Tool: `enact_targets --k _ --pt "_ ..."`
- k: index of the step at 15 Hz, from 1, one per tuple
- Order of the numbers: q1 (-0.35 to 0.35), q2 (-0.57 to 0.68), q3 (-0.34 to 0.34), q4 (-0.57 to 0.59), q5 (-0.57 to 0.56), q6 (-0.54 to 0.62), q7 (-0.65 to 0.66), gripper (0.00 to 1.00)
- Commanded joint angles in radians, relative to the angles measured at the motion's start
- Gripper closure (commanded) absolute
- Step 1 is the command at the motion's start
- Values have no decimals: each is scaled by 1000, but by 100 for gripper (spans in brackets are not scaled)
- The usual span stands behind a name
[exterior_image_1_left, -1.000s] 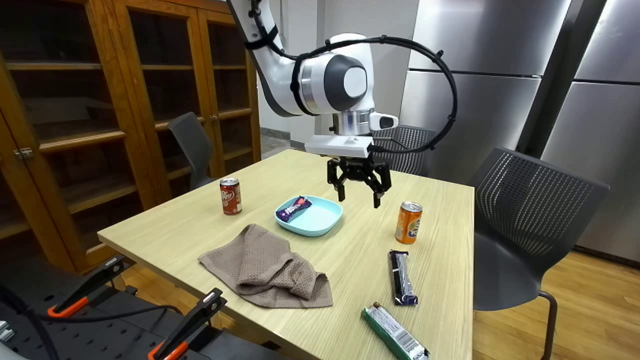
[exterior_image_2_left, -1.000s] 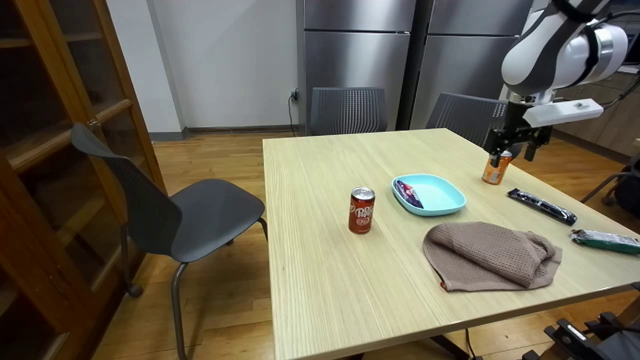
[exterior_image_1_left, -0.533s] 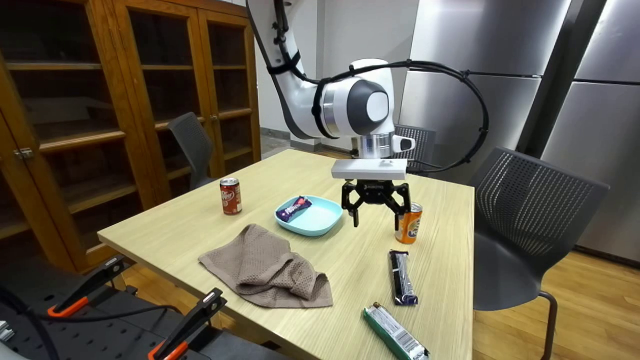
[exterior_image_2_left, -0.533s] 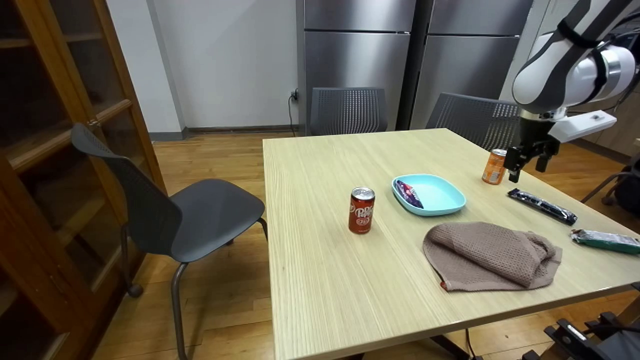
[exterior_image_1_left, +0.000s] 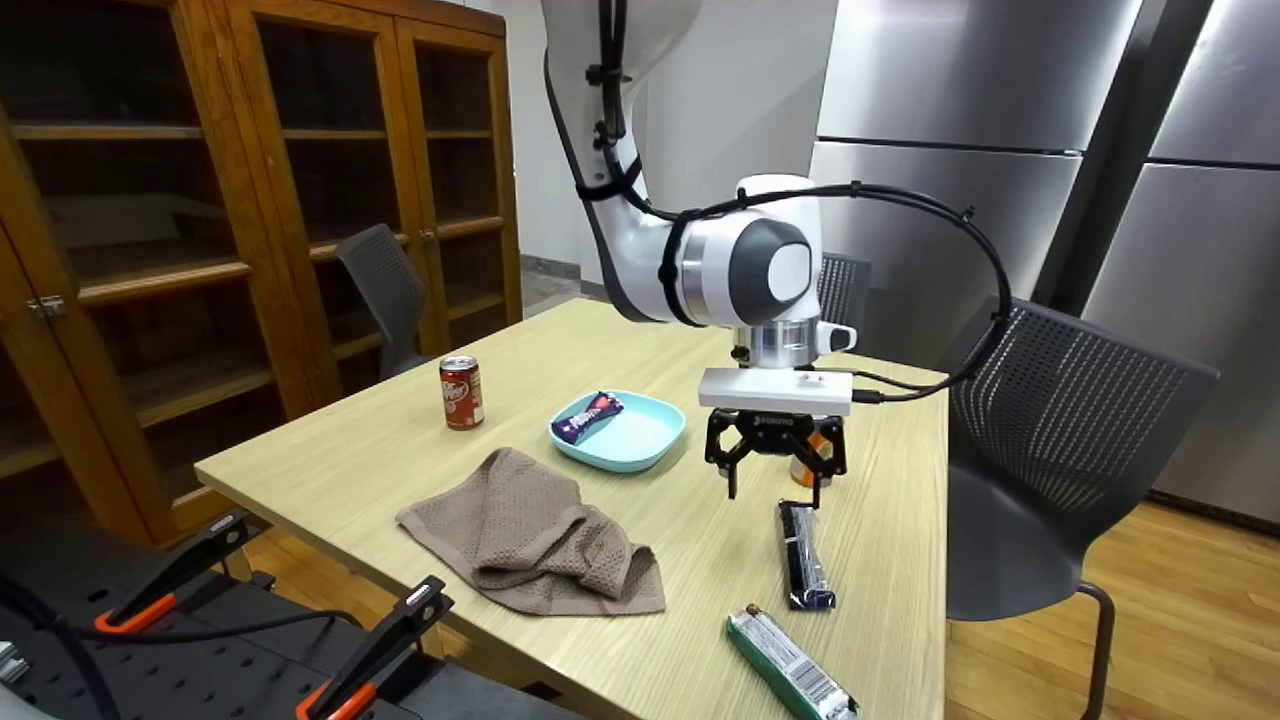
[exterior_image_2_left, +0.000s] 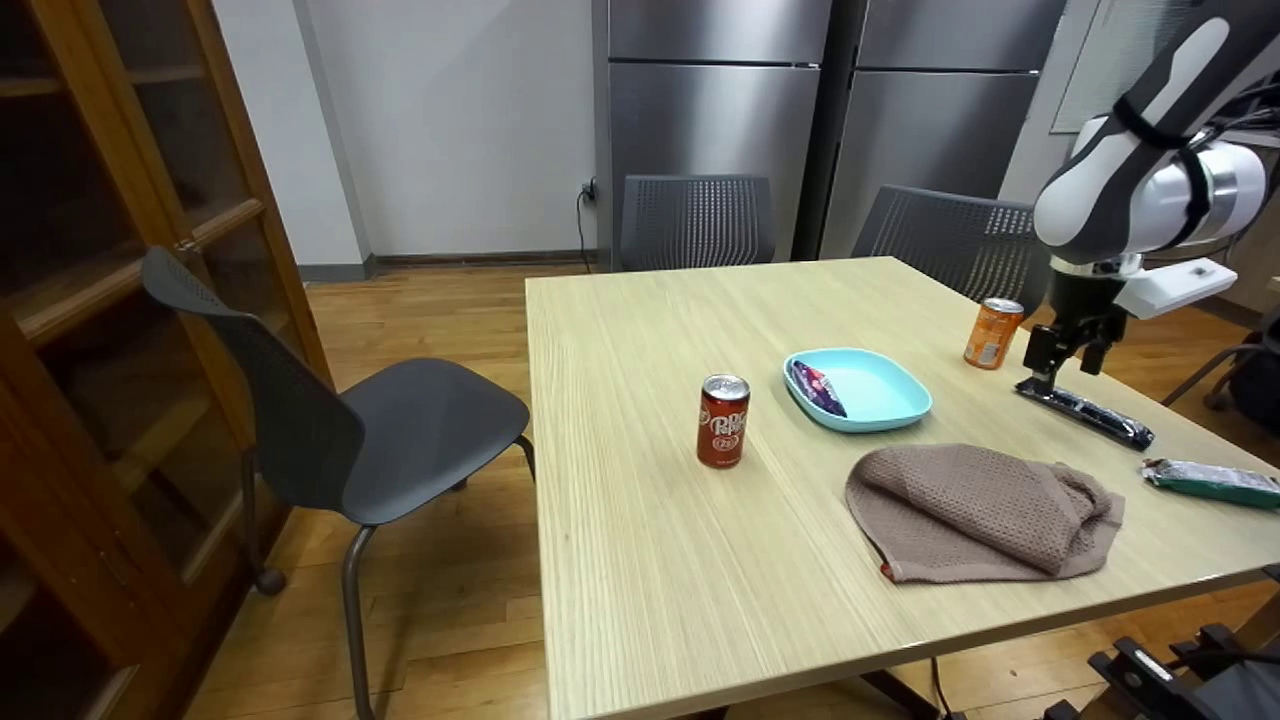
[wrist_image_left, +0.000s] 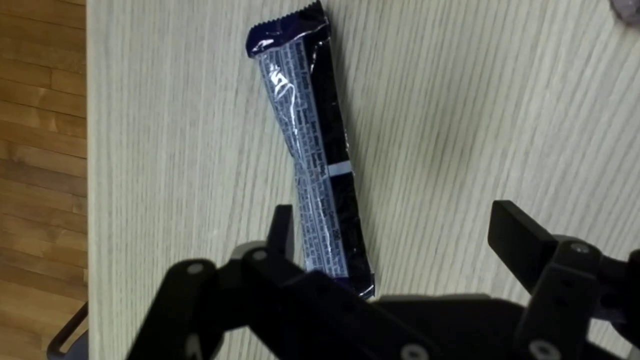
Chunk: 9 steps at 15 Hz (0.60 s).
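Note:
My black gripper (exterior_image_1_left: 774, 498) stands open, fingers wide apart with nothing held between them. Low above the table, it hangs over the end of a dark wrapped bar (exterior_image_1_left: 805, 560). In the wrist view this bar (wrist_image_left: 315, 165) runs up from between the jaws, nearer the left finger (wrist_image_left: 282, 230); its lower end is partly covered by the gripper. Whether a fingertip touches the wrapper I cannot tell. Just behind the gripper an orange can (exterior_image_2_left: 993, 335) stands upright, mostly hidden by the fingers in an exterior view.
A turquoise dish (exterior_image_1_left: 645, 450) holds a purple wrapped bar (exterior_image_1_left: 588, 418). A red can (exterior_image_2_left: 723, 420) stands upright beyond it. Nearer lie a brown cloth (exterior_image_1_left: 540, 545) and a green wrapped bar (exterior_image_1_left: 785, 660). The table's edge and a grey chair (exterior_image_1_left: 1050, 460) are close by.
My gripper has come down and, in the exterior views, shifted right, past the orange can to the dark bar's end. Its jaws have stayed open. The objects on the table have not moved.

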Motion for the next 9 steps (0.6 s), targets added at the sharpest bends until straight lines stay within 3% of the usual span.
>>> enact_targets --k 1,9 --pt "-10 6 9 10 -12 -4 8 0" --pt "-10 9 13 19 -12 -8 8 0"
